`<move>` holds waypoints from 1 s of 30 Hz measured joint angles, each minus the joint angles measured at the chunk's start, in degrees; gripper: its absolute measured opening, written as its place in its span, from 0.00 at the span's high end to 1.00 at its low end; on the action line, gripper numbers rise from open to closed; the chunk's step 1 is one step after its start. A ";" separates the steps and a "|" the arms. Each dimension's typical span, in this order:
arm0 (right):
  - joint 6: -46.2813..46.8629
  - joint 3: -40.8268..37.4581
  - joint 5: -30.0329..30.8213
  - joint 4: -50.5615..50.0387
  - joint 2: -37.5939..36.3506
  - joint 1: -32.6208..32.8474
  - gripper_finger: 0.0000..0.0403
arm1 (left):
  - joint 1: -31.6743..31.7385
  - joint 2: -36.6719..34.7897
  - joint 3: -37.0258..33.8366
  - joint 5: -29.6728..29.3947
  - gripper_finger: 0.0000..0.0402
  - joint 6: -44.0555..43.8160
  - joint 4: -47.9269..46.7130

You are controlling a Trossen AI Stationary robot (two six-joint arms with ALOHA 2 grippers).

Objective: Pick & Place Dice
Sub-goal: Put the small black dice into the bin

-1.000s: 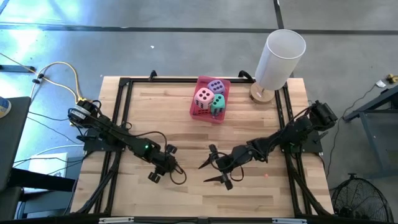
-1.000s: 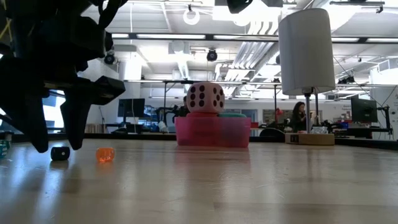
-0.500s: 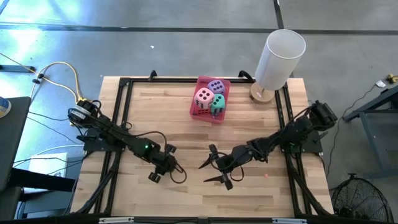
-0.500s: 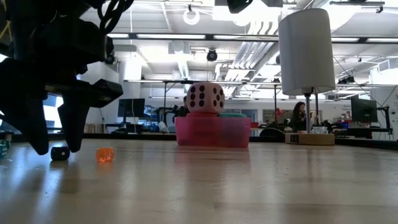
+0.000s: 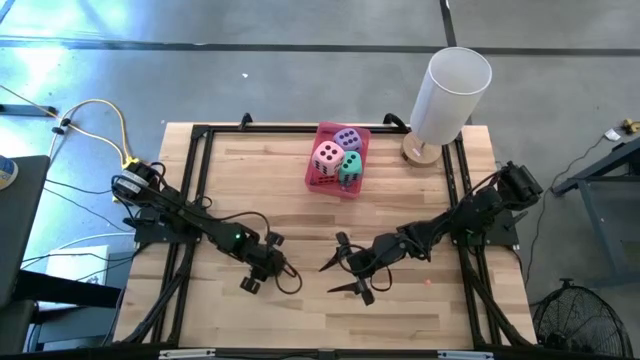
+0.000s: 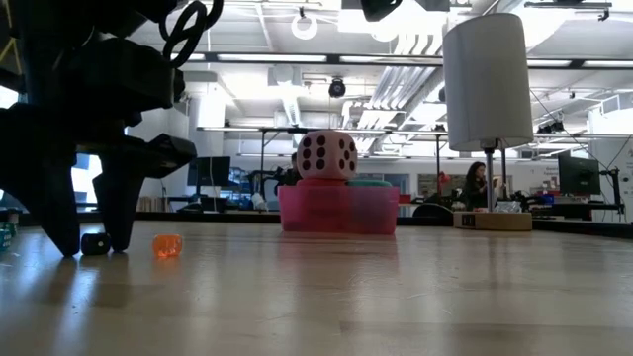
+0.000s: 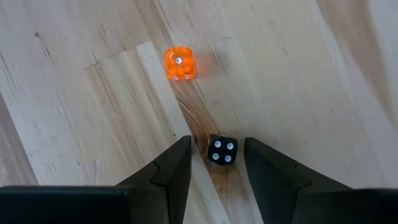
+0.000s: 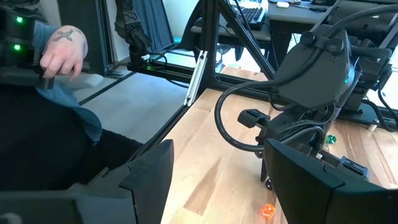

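Observation:
Four dice lie in a pink tray (image 5: pixel 320 180) at the table's far middle: pink (image 5: pixel 327 157), purple (image 5: pixel 347 139), teal, and a red one under the pink. In the low view the pink die (image 6: pixel 326 155) tops the tray (image 6: pixel 338 210). My left gripper (image 7: pixel 216 143) is open near the table's front left. It points steeply down, with one finger on either side of a tiny black die (image 7: pixel 222 151) with white pips, a gap showing on each side. A tiny orange cube (image 7: pixel 178 64) lies just beyond it. My right gripper (image 5: pixel 340 272) hangs open over the near middle, holding nothing.
A tall white cylinder (image 5: pixel 450 92) on a round wooden base stands at the far right corner. A black frame (image 5: pixel 200 150) runs along the table's edges. Beyond the table, a person's hand (image 8: pixel 62 53) shows in the right wrist view. Bare wood lies between the grippers and the tray.
My left gripper has sunk a little toward the table, so its fingertips now stand lower on either side of the tiny black die. The die and the orange cube have stayed where they were.

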 joint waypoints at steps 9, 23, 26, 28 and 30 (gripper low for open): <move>0.00 0.00 0.00 0.00 0.00 0.00 0.40 | 0.00 0.09 0.00 0.04 0.69 -1.54 0.17; -0.55 0.00 -0.08 0.02 0.00 -0.66 0.40 | 0.02 0.12 0.07 0.87 0.90 -1.05 0.27; -0.59 0.00 -0.02 0.02 0.00 -1.42 0.40 | -0.13 -0.70 0.07 0.67 0.90 -1.07 0.19; -0.40 0.00 -0.02 0.02 0.00 -1.85 0.40 | -0.53 -2.20 0.04 -0.30 0.90 -1.10 -0.11; 0.00 0.00 -0.02 0.01 0.00 -2.18 0.40 | -0.70 -4.78 0.25 -2.02 0.90 -1.09 -1.50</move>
